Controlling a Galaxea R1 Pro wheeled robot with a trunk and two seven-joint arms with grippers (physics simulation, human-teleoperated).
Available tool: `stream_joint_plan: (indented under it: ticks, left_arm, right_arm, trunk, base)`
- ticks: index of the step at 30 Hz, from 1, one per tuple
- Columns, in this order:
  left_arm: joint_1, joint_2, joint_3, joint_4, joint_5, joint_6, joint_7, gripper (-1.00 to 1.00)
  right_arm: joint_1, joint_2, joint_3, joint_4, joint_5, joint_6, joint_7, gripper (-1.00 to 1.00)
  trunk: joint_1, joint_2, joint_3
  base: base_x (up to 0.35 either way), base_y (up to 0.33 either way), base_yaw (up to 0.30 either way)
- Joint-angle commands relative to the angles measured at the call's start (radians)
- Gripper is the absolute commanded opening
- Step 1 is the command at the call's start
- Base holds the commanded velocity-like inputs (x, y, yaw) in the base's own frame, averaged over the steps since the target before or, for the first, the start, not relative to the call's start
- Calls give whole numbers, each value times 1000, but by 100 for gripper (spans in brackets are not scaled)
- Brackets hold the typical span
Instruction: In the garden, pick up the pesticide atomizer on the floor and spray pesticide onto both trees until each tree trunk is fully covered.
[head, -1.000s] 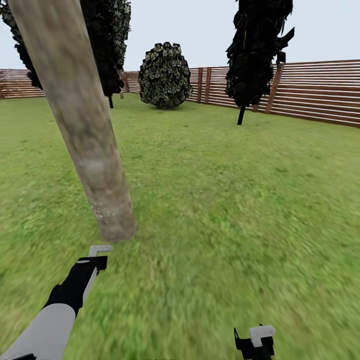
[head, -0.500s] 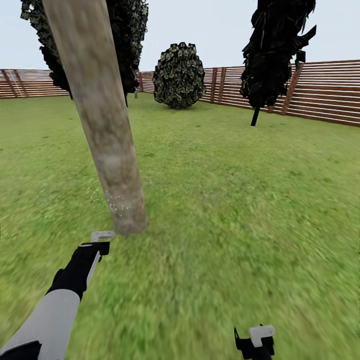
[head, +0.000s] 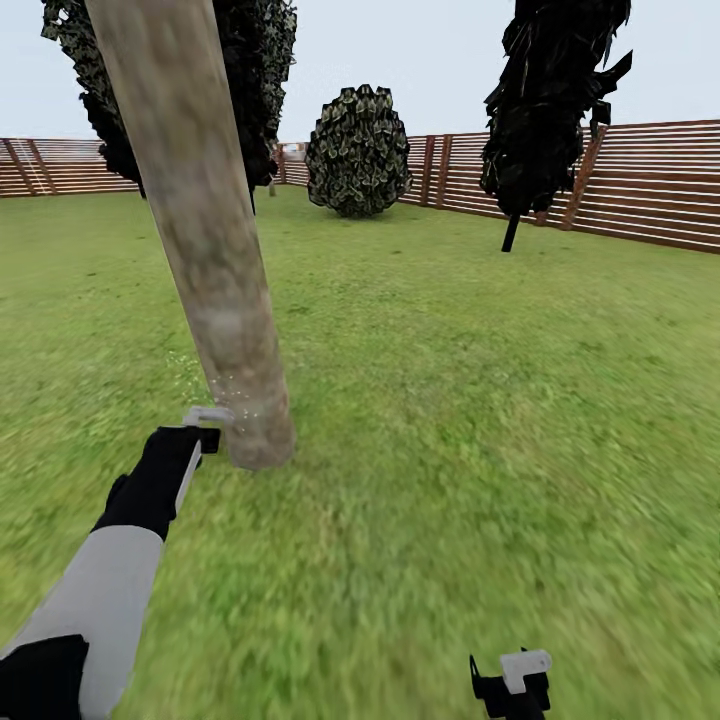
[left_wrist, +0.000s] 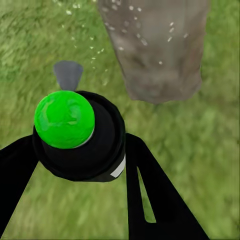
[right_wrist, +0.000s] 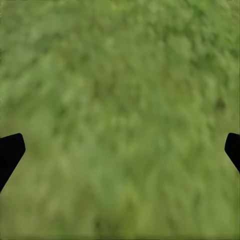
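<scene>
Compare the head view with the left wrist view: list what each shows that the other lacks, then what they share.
Head view alone: the wooden fence, a rounded bush, a dark cypress, sky, and the right gripper low over the grass.

Left wrist view alone: the atomizer's green cap and grey nozzle, held between the left gripper's black fingers.

Both: the tree trunk base flecked with pale spray droplets, and the lawn.

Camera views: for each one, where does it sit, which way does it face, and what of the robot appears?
Head view: on the head, facing forward and down over the lawn at the tree trunk; both arms show.
Left wrist view: near the left end effector, looking at the held atomizer and the trunk base.
Right wrist view: near the right end effector, facing grass.
Shared: head and left wrist views both show the trunk.
</scene>
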Motion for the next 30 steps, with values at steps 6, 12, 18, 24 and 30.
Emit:
stream_joint_plan:
  ticks: [6,12,18,24,30]
  left_arm:
    - [5,-13,-9,-3,6,-1,0,-100]
    - [-21,-38,-10,-2,6,-1,2,-100]
    - [-30,-38,-10,-61,5,1,2,-100]
    - [-26,-26,-9,-66,0,2,3,-100]
    - [-18,-14,0,-65,-5,0,8,-100]
  right_arm:
    - [0,-1,0,-1,0,0,0,100]
    - [0,-2,0,-2,0,0,0,100]
    - [0,-3,0,-2,0,0,0,100]
    - [0,-7,0,-1,0,0,0,100]
    - [0,-8,0,-1,0,0,0,100]
  trunk:
    - [0,0,0]
    - [0,0,0]
    - [0,0,0]
    - [0,0,0]
    - [0,0,0]
  base:
    - [0,-3,172]
    - [44,-209,147]
    - [6,-271,5]
    - [0,-273,0]
    - [20,-272,159]
